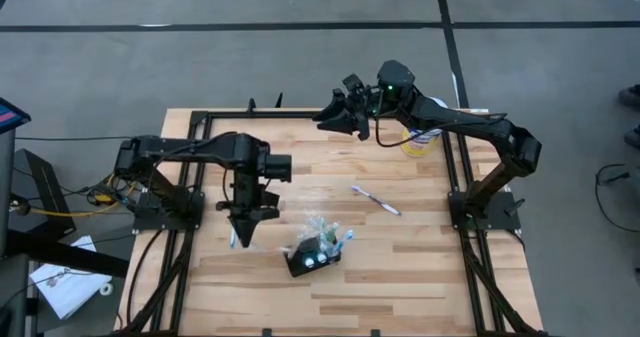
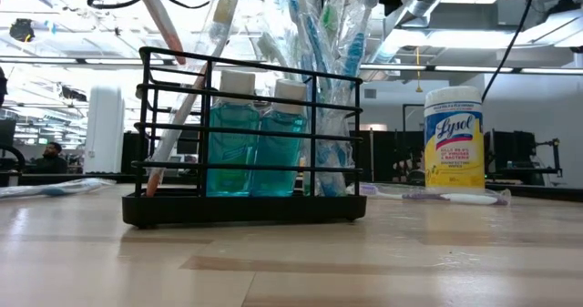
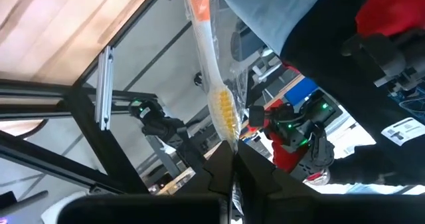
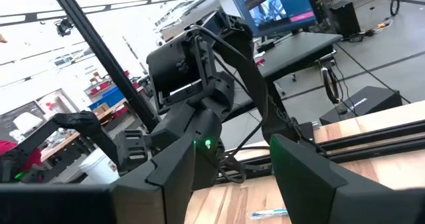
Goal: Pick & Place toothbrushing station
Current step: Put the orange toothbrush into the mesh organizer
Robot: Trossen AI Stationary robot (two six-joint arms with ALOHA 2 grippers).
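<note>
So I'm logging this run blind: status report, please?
Left gripper shut on a wrapped toothbrush, left of the toothbrushing station. Right gripper open, empty, raised at the far edge. Station upright; loose toothbrush lies apart, right.

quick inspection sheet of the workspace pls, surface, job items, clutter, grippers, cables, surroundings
surface: wooden table, black frame rails along its edges
job's things: toothbrushing station, black wire rack holding wrapped toothbrushes and two blue bottles
clutter: loose toothbrush on the wood; wipes canister near the far right edge
grippers: left gripper shut on a wrapped toothbrush, beside the station; right gripper open, raised over the far edge, empty
cables: bundle beside the left arm's base
surroundings: grey floor, papers at left
</note>
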